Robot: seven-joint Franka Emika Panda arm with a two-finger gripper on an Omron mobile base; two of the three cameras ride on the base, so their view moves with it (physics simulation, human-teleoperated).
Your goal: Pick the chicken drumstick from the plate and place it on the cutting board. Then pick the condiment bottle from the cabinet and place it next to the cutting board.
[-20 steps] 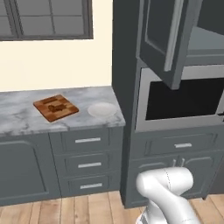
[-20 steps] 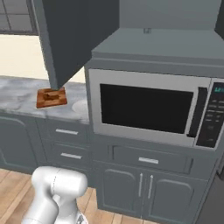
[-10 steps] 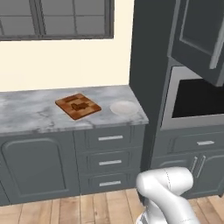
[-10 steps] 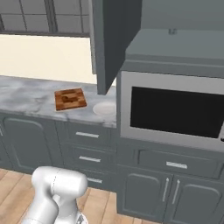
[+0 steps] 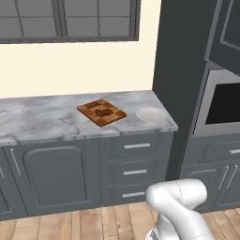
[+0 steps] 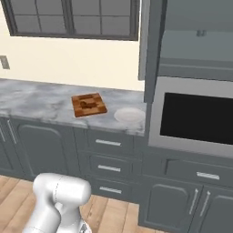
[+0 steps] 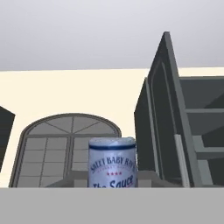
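Pinching the condiment bottle (image 7: 112,162), gripper closed, label reading "Sweet Baby Ray's"

A cream wall (image 5: 93,70) carries a dark-framed window (image 5: 70,21) with many panes. Below runs a grey marbled tabletop (image 5: 42,119) over dark grey drawers (image 5: 136,171) with silver handles. A built-in microwave (image 6: 195,118) sits to the right. The floor (image 5: 70,227) is light wood planks.
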